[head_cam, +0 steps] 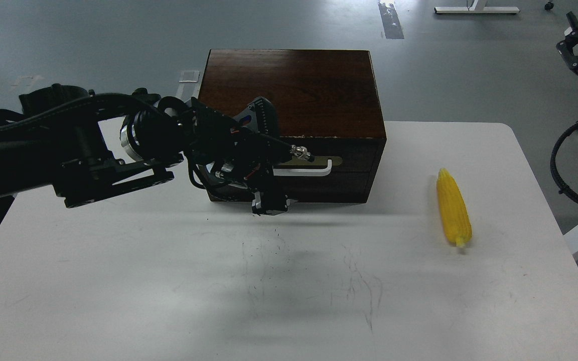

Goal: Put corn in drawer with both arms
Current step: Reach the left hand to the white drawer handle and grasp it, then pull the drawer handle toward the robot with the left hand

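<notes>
The yellow corn [453,208] lies on the white table [289,291] at the right, pointed end away from me. The dark brown wooden box [299,90] stands at the table's back; its drawer [354,170] is closed, and the white bar handle [309,172] is partly covered by my left arm. My left gripper [269,204] hangs in front of the drawer face, left of the handle's visible end, fingers pointing down; it is too dark to tell its state. My right gripper [577,47] is small at the top right edge, far from the corn.
Black cable loops [560,170] of the right arm hang past the table's right edge. A white desk base [474,9] stands on the grey floor behind. The table's front half carries only scuff marks [359,291].
</notes>
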{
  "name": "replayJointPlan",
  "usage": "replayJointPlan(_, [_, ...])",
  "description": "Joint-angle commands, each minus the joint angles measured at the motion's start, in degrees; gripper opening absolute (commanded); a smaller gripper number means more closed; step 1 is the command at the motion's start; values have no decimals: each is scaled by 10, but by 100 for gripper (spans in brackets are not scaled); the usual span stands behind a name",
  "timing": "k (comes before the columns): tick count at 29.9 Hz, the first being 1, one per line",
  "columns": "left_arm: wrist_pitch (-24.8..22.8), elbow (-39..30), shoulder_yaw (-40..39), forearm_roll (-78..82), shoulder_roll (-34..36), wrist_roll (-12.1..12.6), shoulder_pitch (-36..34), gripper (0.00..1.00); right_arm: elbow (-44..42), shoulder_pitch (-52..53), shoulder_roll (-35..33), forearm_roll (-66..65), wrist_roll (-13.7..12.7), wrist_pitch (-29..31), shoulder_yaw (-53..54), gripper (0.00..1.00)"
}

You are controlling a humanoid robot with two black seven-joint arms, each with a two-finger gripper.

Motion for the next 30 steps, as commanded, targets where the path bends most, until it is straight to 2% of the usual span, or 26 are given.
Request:
replayJointPlan(1, [0, 13, 6, 0, -2, 1, 3, 74, 0, 1, 0, 0, 0, 0, 1, 100])
replayJointPlan(9, [7, 33, 12, 0, -5, 0, 3, 69, 0, 4, 1, 0, 1, 0, 2, 100])
replayJointPlan(11, [9, 32, 29, 0, -6, -1, 1, 58, 0, 5, 1, 0, 0, 0, 2, 100])
replayJointPlan(13, [9, 31, 30, 0, -6, -3, 1, 53, -1, 4, 0, 0, 1, 0, 2, 100])
replayJointPlan(18, [9, 25, 30, 0, -6, -6, 0, 45, -2, 3, 0, 0, 0, 0, 2, 100])
replayJointPlan(20, [8, 24, 30, 0, -7, -6, -1, 38, -2, 3, -1, 0, 0, 0, 2, 100])
replayJointPlan(30, [6, -11, 30, 0, -7, -12, -12, 37, -2, 3, 0, 0, 1, 0, 1, 100])
